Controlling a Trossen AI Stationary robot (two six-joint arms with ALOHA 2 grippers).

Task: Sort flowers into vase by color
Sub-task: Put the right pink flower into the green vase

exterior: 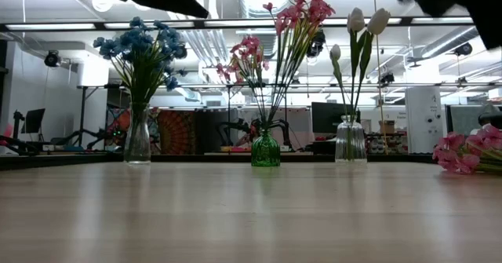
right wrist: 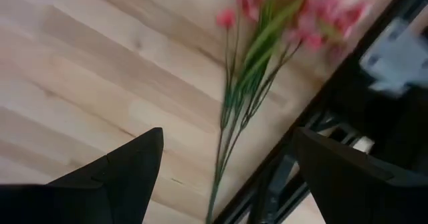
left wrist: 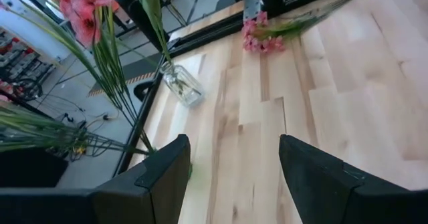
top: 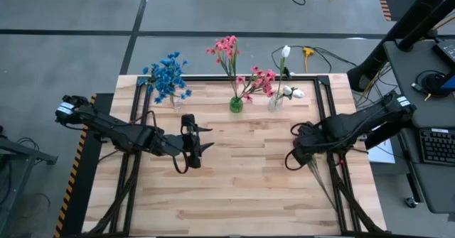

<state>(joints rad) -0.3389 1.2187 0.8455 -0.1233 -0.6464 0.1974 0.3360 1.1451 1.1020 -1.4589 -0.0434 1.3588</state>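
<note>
Dark fingers [right wrist: 127, 174] of the right gripper [right wrist: 227, 177] fill the foreground of its wrist view, spread wide with nothing between them. Below them lies a pink-red flower spray [right wrist: 267, 23] on the wooden table [right wrist: 80, 70], its blooms blurred and partly cut off at the frame's edge, its thin green stems running down over the wood beside the table's dark rim. From overhead that spray is hard to make out beneath the right arm.

Likewise parted and empty, the left gripper [top: 202, 138] hovers over the table's left-centre.

Along the far edge stand three vases. A clear one [exterior: 137, 141] holds bright blue clusters [exterior: 141, 47], a green one [exterior: 265, 151] holds pink-red clusters [exterior: 302, 12], and another clear one [exterior: 351, 141] holds white tulip-like buds [exterior: 367, 20]. At table level, more pink blooms [exterior: 467, 151] show at the right edge, cut off.
</note>
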